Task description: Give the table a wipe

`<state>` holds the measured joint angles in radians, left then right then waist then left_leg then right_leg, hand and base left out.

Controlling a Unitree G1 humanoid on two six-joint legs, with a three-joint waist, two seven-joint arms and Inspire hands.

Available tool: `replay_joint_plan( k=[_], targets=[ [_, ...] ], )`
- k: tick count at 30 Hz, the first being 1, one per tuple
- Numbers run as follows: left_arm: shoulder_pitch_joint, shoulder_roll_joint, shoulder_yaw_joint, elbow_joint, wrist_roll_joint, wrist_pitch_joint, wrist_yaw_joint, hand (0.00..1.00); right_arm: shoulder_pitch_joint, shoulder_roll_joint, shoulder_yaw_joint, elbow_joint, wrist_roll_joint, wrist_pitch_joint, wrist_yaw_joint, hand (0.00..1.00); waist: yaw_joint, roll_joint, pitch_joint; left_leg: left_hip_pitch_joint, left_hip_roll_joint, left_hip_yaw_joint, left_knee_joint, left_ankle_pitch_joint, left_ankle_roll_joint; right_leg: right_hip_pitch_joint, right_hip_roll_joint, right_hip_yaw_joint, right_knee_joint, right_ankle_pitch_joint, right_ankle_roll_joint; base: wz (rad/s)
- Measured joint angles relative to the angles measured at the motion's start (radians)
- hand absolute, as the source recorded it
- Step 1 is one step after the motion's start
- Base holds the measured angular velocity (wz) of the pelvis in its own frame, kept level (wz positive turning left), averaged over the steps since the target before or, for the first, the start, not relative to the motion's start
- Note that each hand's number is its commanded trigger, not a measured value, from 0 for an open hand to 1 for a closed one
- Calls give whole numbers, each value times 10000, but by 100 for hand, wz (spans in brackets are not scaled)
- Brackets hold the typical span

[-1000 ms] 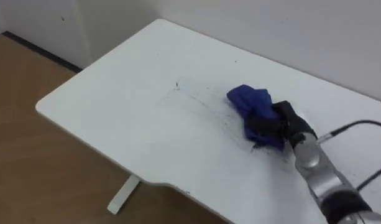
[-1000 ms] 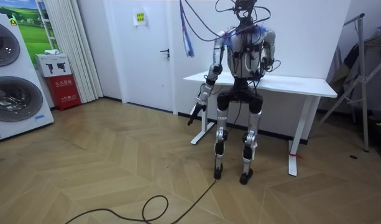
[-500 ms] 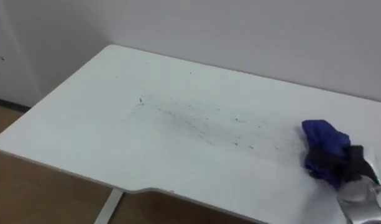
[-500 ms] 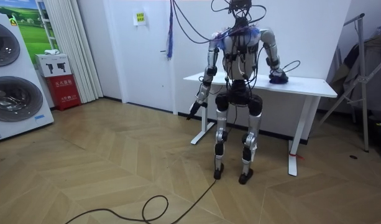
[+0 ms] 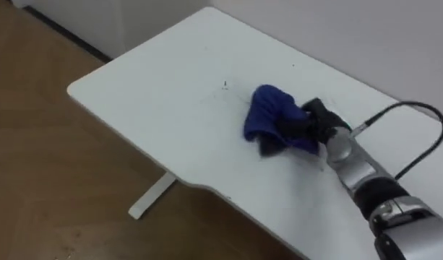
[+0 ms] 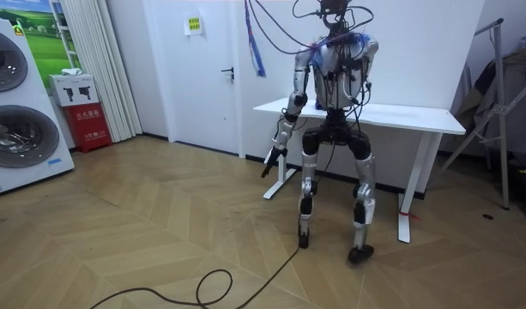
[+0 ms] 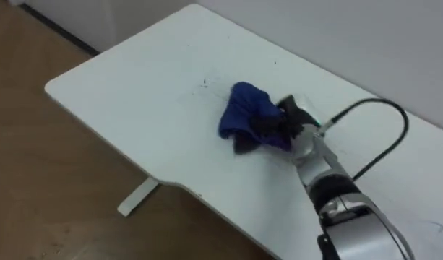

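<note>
My right hand (image 5: 316,124) is clamped on the cloth (image 5: 272,123), its dark fingers curled into the folds. The cloth is deep blue and crumpled into a loose lump. It bunches out ahead of the hand and lies on the white table (image 5: 156,94). A small dark speck (image 5: 225,85) sits just beyond the cloth. My left hand (image 6: 274,156) hangs low, off the table's end.
</note>
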<state>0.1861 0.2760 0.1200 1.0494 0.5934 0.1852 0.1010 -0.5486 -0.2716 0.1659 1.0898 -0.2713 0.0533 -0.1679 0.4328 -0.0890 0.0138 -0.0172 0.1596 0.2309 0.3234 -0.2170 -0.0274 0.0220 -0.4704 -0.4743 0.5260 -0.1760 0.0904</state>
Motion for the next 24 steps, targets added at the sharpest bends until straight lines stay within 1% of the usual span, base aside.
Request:
replay_joint_plan(
  k=[1, 2, 3, 4, 5, 6, 7, 8, 9, 10, 11, 12, 13, 14, 15, 16, 17, 18, 19, 20, 21, 22, 23, 24],
  targets=[
    [0, 309, 356, 8, -25, -76, -3, 0, 428, -263, -265, -29, 62, -183, -124, 100, -202, 23, 10, -127, 403, -44, 292, -90, -237, 37, -81, 70, -623, 404, 46, -10],
    [8, 490, 427, 19, -41, -124, -3, 0, 705, -373, -399, -90, 109, -262, -210, 100, -346, 19, 6, -203, 583, -112, 436, -125, -367, 89, -96, 42, -907, 611, 73, 5],
    [8, 826, 446, 39, -108, -191, 1, 0, 1255, -599, -733, -150, 160, -439, -325, 100, -740, 17, 3, -343, 956, -307, 735, -257, -665, 250, -80, 41, -1430, 1033, 142, 15],
    [8, 1186, 473, 50, -124, -239, 0, 0, 1756, -796, -1092, -167, 245, -476, -396, 100, -1075, -27, -52, -431, 1293, -437, 1004, -304, -968, 421, -68, 41, -1857, 1418, 164, 20],
    [7, 1258, 472, 17, -126, -270, 4, 0, 1982, -889, -1249, -181, 250, -472, -409, 100, -1275, -27, -63, -431, 1464, -518, 1110, -325, -1150, 509, -29, 32, -1983, 1567, 182, 15],
    [-3, 1470, 421, 1, -156, -381, 61, 0, 2343, -1080, -1407, -308, 250, -461, -466, 100, -1539, -32, -90, -391, 1830, -581, 1247, -291, -1525, 587, 112, 46, -2034, 1725, 190, 0],
    [-1, 1571, 332, -12, -411, -446, 112, 0, 2605, -1206, -1383, -428, 261, -462, -510, 100, -1726, -20, -101, -194, 2225, -585, 1245, -190, -1903, 595, 439, 53, -1914, 1747, 224, -15],
    [59, 1543, 346, 7, -577, -457, 183, 0, 2595, -1246, -1384, -471, 279, -461, -514, 100, -1812, 5, -114, -94, 2406, -534, 1246, -170, -1995, 487, 582, -19, -1687, 1373, 615, -64],
    [70, 1281, 409, 0, -635, -440, 276, 0, 2567, -1405, -1283, -580, 280, -387, -512, 100, -1772, 348, -355, 5, 2995, -471, 1181, -55, -1931, 24, 941, -51, -892, 533, 1078, -77],
    [60, 883, 354, -134, -697, -464, 231, 0, 2535, -1456, -1193, -758, 273, -266, -484, 100, -1858, 529, -351, 198, 3282, -468, 724, 485, -1216, -362, 1269, -50, -186, -79, 556, -71],
    [58, 689, 322, -256, -711, -467, 210, 0, 2528, -1445, -1186, -867, 260, -153, -476, 100, -1866, 547, -340, 296, 3284, -436, 476, 815, -1114, -471, 1408, -44, -38, -260, 336, -37],
    [64, 298, 319, -464, -700, -465, 183, 0, 2433, -1330, -1167, -1026, 258, 80, -457, 100, -1870, 511, -308, 274, 3052, -367, 438, 974, -1171, -644, 1709, -33, -19, -479, 13, -32],
    [57, 44, 309, -466, -620, -413, 136, 0, 2130, -1068, -1011, -1138, 257, 440, -347, 100, -1855, 444, -282, 124, 2666, -378, 860, 870, -1186, -738, 1846, 38, -61, -592, -296, -36],
    [124, -66, 292, -464, -586, -367, 107, 0, 1934, -931, -885, -1216, 227, 593, -250, 100, -1838, 463, -279, -21, 2461, -410, 1176, 724, -1133, -756, 1927, 12, -90, -610, -424, -42],
    [173, -253, 179, -485, -583, -244, 29, 0, 1453, -623, -539, -1232, 58, 794, -72, 100, -1830, 440, -230, -357, 1977, -427, 1850, 359, -967, -788, 2113, 8, -106, -674, -685, -29],
    [237, -396, -100, -488, -600, -72, -58, 0, 976, -374, -299, -1235, -87, 944, 164, 100, -1830, 536, -210, -682, 1395, -507, 2343, -9, -723, -759, 2322, -41, -221, -677, -896, -20],
    [280, -442, -241, -492, -606, -3, -124, 0, 753, -258, -164, -1259, -174, 1000, 299, 100, -1794, 585, -165, -818, 1029, -550, 2490, -161, -618, -752, 2422, -57, -311, -675, -970, -16],
    [418, -524, -409, -630, -635, 75, -274, 0, 347, -57, 115, -1299, -408, 1015, 511, 100, -1590, 704, -50, -946, 319, -587, 2483, -390, -315, -762, 2645, 42, -454, -647, -1122, -33],
    [584, -624, -447, -924, -824, 194, -324, 0, 31, 53, 311, -1362, -476, 998, 660, 100, -1360, 759, -23, -968, -364, -667, 2126, -522, -18, -793, 2903, 156, -637, -597, -1228, -39],
    [608, -629, -436, -1024, -903, 207, -342, 0, -35, 60, 405, -1449, -486, 996, 717, 100, -1198, 821, -3, -954, -640, -721, 1824, -545, 252, -851, 3015, 211, -708, -589, -1243, -44],
    [617, -569, -371, -1082, -939, 278, -364, 0, -107, 133, 592, -1592, -595, 984, 827, 100, -836, 674, -45, -913, -935, -1034, 1370, -309, 308, -992, 3139, 371, -881, -593, -1206, -9],
    [657, -576, -299, -1057, -1087, 320, -356, 0, -73, 155, 572, -1614, -901, 866, 858, 100, -821, 688, -20, -781, -1010, -1135, 925, -100, 257, -899, 3286, 401, -1207, -463, -1080, 0],
    [731, -602, -224, -1064, -1128, 318, -357, 0, -11, 151, 529, -1602, -1004, 781, 851, 100, -806, 699, -34, -682, -1037, -1145, 664, 6, 237, -841, 3359, 450, -1403, -365, -1018, 20],
    [930, -624, -111, -1054, -1186, 321, -351, 0, 169, 113, 453, -1537, -1155, 623, 807, 100, -808, 672, -62, -458, -1069, -1127, 182, 169, 193, -694, 3479, 493, -1736, -249, -1012, 12]
  ],
)
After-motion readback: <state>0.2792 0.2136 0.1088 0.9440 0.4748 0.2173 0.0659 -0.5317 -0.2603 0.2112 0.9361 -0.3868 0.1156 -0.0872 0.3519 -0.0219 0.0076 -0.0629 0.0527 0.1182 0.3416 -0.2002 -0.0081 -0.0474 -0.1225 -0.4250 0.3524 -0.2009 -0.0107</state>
